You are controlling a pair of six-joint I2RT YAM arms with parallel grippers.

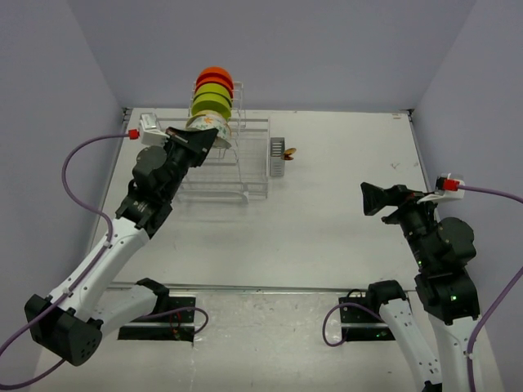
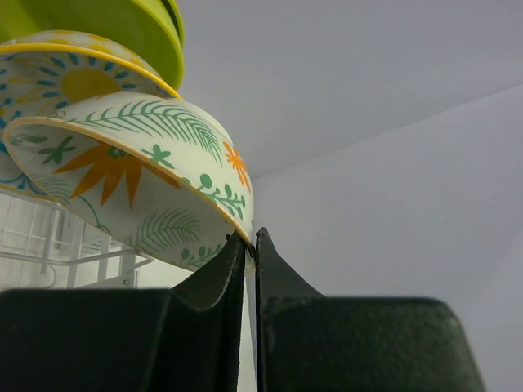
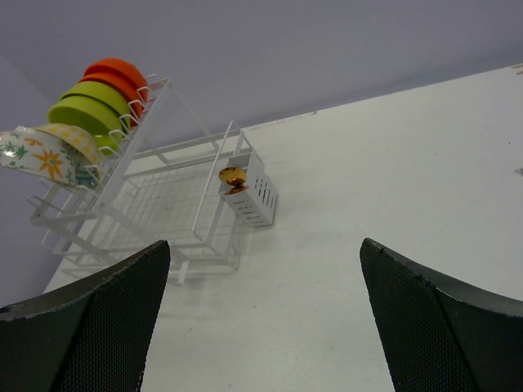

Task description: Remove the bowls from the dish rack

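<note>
The left gripper (image 2: pixel 250 238) has its jaws closed to a sliver on the lower rim of the leaf-and-flower bowl (image 2: pixel 139 188). The rim edge is pinched between the fingertips, and the bowl's body rises up and to the left of them, tilted on edge.

Close behind that bowl, seemingly touching it, stands the sun-patterned bowl (image 2: pixel 57 82). Beyond it come the lime-green bowls (image 2: pixel 122 24), with the orange bowls (image 1: pixel 214 76) farthest out. The row runs away from the gripper along the raised tier of the dish rack (image 1: pixel 237 175).

Judgement: the held bowl should come back towards the gripper, along the row's axis, to clear its neighbour.

The right gripper (image 3: pixel 261 245) has its jaws fully apart and holds nothing. The rack lies well ahead of it and to its left, so the left arm is plainly the nearer.
</note>
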